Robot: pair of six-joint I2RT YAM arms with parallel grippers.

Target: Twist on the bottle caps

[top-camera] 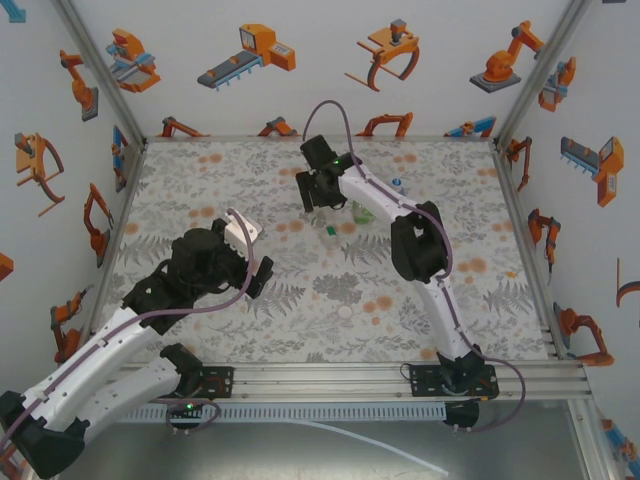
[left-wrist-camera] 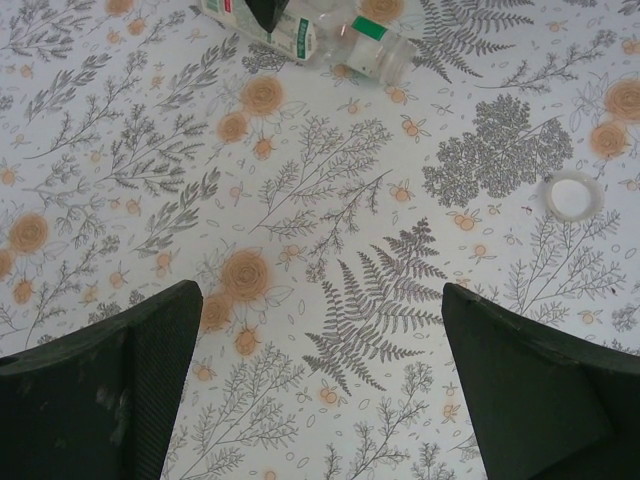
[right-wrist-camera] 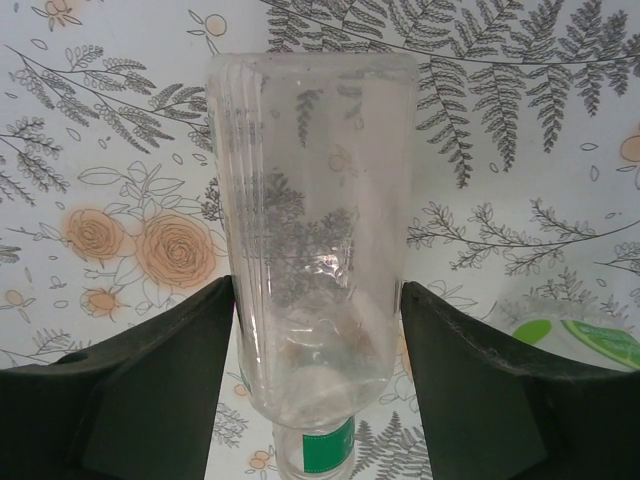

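between the right jaws lies the colourless bottle (right-wrist-camera: 310,150), its long axis running straight ahead from the wrist. its flat base is at the far end and its narrow neck end is nearest, tucked under the wrist. a green band (right-wrist-camera: 330,447) shows at that near end; cap or label, i cannot tell. the pads (right-wrist-camera: 150,400) stand one at each wall of the bottle, seemingly touching, but whether they press or merely flank it i cannot tell.

the left jaws stand wide open and empty above the floral tabletop (left-wrist-camera: 120,180). ahead of them and off to their right the white cap (left-wrist-camera: 573,195) lies flat, well apart from the bottles far ahead. the held bottle's green band shows just beside the right jaws, on their near side.

as i judge it, the right arm owns the bottle and the left arm is nearer the white cap. because the neck points back toward the right wrist, the bottle likely needs turning before any cap can meet its mouth.
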